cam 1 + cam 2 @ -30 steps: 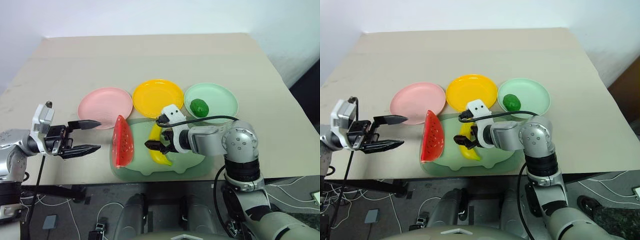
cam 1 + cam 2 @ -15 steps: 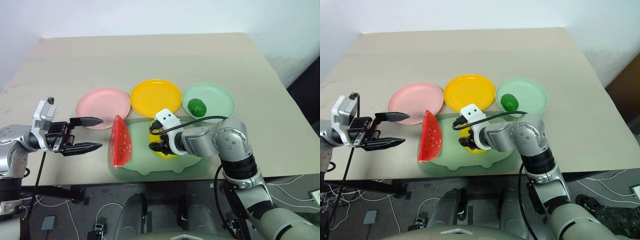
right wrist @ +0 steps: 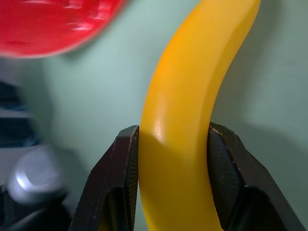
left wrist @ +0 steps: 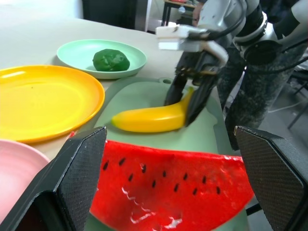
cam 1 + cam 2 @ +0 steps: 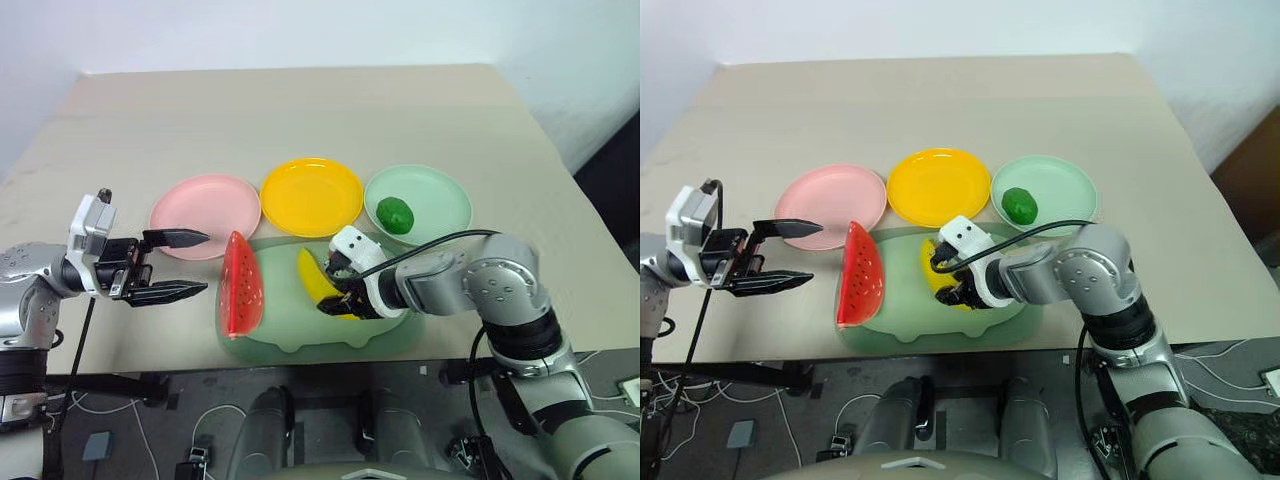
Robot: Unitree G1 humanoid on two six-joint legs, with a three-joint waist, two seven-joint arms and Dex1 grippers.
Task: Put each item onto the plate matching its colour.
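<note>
The right gripper [image 5: 338, 300] is clamping the banana [image 5: 318, 284] near one end on the mat [image 5: 902, 325] by the surface's near edge, ready for the yellow plate [image 5: 311, 195] behind it; the left gripper [image 5: 192, 263] is waiting wide open and empty beside the watermelon [image 5: 241, 285], bound for the pink plate [image 5: 204, 201]; the green fruit [image 5: 395, 213] is sitting on the green plate [image 5: 440, 195].

A broad rectangular beige table [image 5: 300, 110] fills the middle, its far edge at twelve o'clock against a plain white wall [image 5: 250, 30]. At six o'clock, below the near edge, grey floor [image 5: 150, 440] carries loose black and white cables [image 5: 200, 425].
</note>
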